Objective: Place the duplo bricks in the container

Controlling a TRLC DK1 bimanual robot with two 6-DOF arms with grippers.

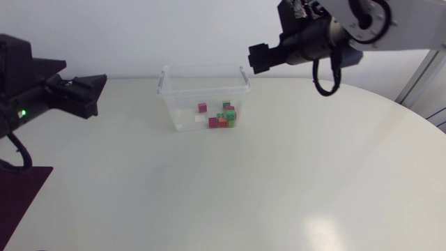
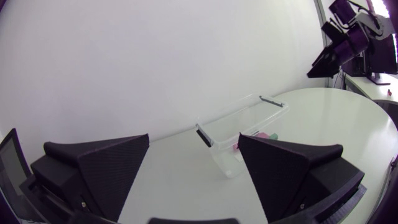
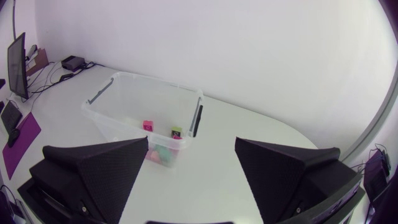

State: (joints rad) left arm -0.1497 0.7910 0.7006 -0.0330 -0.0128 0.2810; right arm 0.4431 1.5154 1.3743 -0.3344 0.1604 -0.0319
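White, round worktop (image 1: 279, 174) fills most of the head view, with a pale wall behind it. A clear, rectangular, open-topped plastic container (image 1: 182, 104) stands on the worktop at upper centre of the frame. Small duplo bricks (image 1: 223, 118) in red, green and orange lie inside it, clustered toward the right end of its floor.

Left hand (image 2: 194, 140): open. Its two black wedge fingers stand wide apart, holding and touching nothing. In the head view it sits at the upper left of the frame, well apart from the container.

Right hand (image 3: 191, 143): open, fingers wide apart, nothing between them. In the head view it hangs raised at upper centre-right, near the container's right rim.

View differences:
- Head view: the only one showing both hands and the whole container together.
- Left wrist view: container ahead of the hand, seen obliquely, a dark handle at each short end; the right hand shows raised beyond it.
- Right wrist view: looks down into the container, showing one magenta brick and one green brick apart on the floor, and more bricks through the near wall.
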